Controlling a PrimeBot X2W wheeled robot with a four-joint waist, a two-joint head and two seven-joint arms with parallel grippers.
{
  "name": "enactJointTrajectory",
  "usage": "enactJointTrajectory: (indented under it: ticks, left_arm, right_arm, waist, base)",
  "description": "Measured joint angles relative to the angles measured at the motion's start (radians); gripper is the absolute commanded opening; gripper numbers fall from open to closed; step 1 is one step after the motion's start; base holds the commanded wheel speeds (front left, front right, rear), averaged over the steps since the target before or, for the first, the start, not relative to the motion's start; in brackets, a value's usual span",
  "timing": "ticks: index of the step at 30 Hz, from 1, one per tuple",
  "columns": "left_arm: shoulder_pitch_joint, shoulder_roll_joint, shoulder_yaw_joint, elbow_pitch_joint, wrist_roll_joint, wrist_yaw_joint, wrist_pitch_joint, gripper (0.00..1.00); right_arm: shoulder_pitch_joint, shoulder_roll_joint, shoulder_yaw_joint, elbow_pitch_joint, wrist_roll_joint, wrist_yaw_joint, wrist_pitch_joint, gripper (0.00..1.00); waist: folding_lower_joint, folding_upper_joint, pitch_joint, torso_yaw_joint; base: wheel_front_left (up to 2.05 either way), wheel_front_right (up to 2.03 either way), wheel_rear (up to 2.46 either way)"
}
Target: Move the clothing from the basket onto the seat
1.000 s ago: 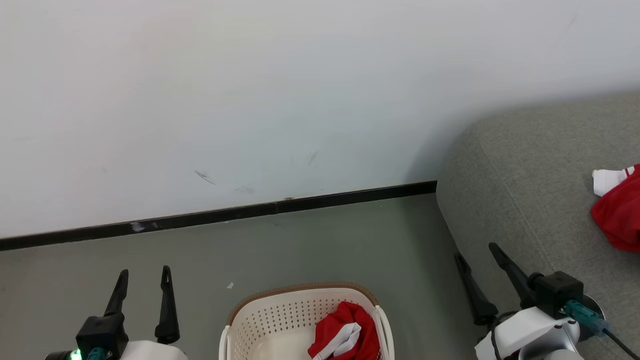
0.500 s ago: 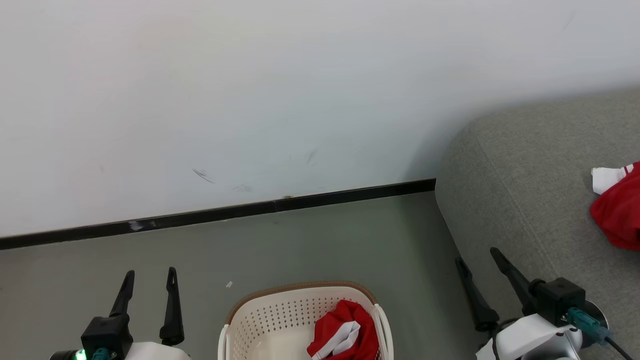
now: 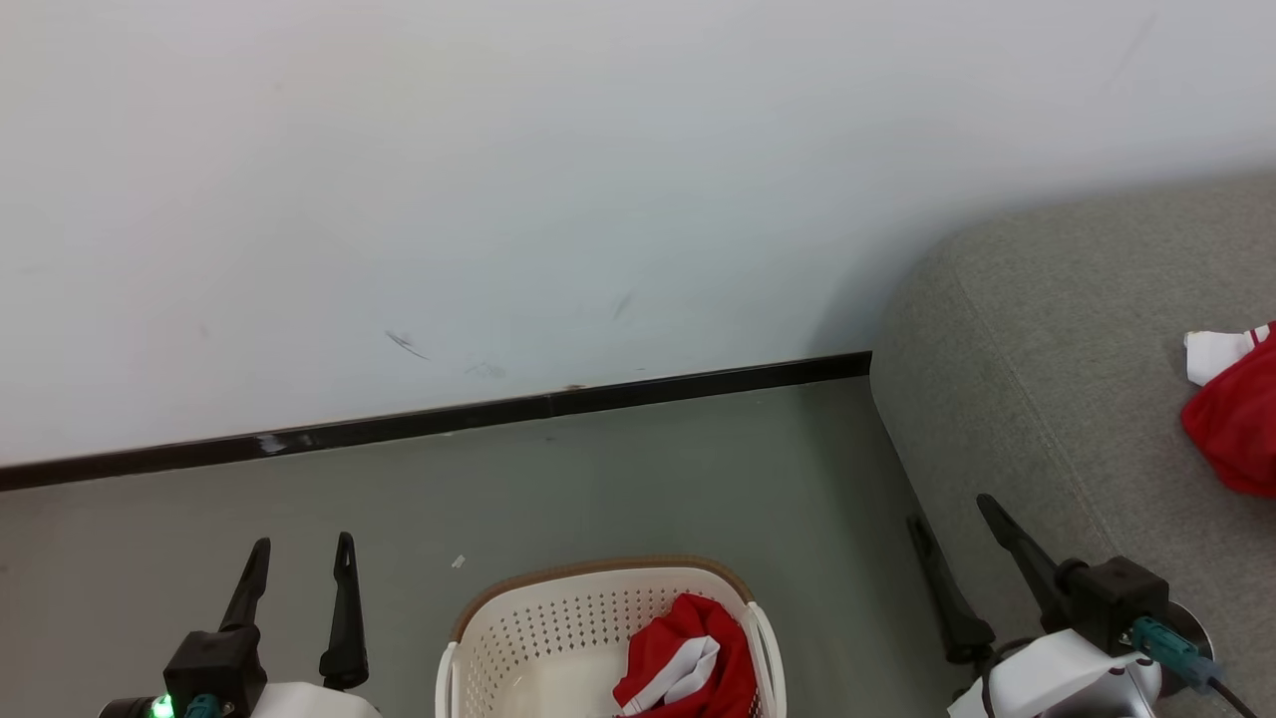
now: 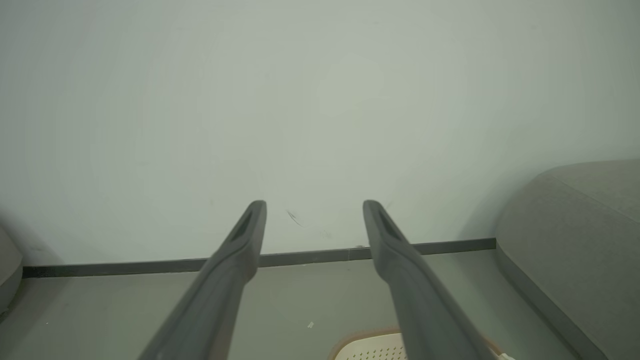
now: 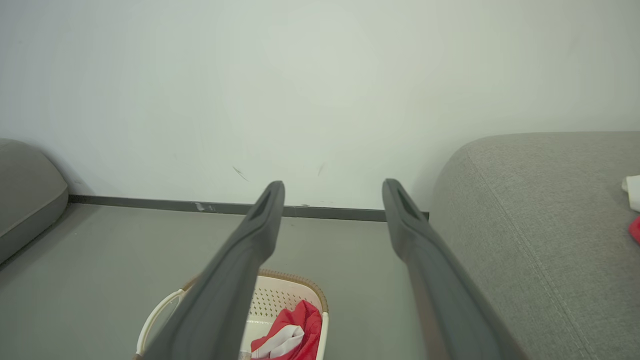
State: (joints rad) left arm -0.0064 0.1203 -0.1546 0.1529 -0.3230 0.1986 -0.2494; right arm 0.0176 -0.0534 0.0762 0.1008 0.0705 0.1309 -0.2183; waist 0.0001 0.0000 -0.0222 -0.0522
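Task partly done. One red-and-white garment (image 3: 1234, 429) lies on the grey sofa (image 3: 1037, 339), near its right side in the head view. A second red-and-white garment (image 3: 688, 663) sits bunched in the cream laundry basket (image 3: 543, 628) on the floor, not yet moved. Left gripper (image 3: 303, 541) and right gripper (image 3: 949, 509) both stand spread wide, empty, clear of the basket.

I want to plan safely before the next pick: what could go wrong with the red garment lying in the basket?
The crumpled red-and-white fabric garment lies against the right wall of the cream perforated plastic basket, so a grasp may hook the wall and drag the basket. The open right end effector hangs close to the edge of the grey upholstered sofa and may brush it when swinging over.
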Motion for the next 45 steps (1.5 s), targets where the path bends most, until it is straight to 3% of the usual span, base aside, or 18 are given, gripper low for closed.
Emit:
enactJointTrajectory:
  ticks: [21, 45]
  left_arm:
    - [-0.008, 0.012, -0.035, 0.027, 0.027, -0.030, 0.002, 1.00]
    - [-0.209, -0.035, -0.246, 0.162, 0.097, -0.142, 0.104, 1.00]
  right_arm:
    - [0.023, 0.009, -0.007, -0.061, -0.001, 0.000, 0.010, 1.00]
    - [0.061, 0.013, -0.199, -0.206, -0.049, 0.000, 0.012, 1.00]
  waist:
    - [0.0000, 0.0000, 0.029, -0.002]
    - [0.0000, 0.0000, 0.155, -0.058]
  base:
    - [0.00, 0.00, 0.00]
    - [0.00, 0.00, 0.00]
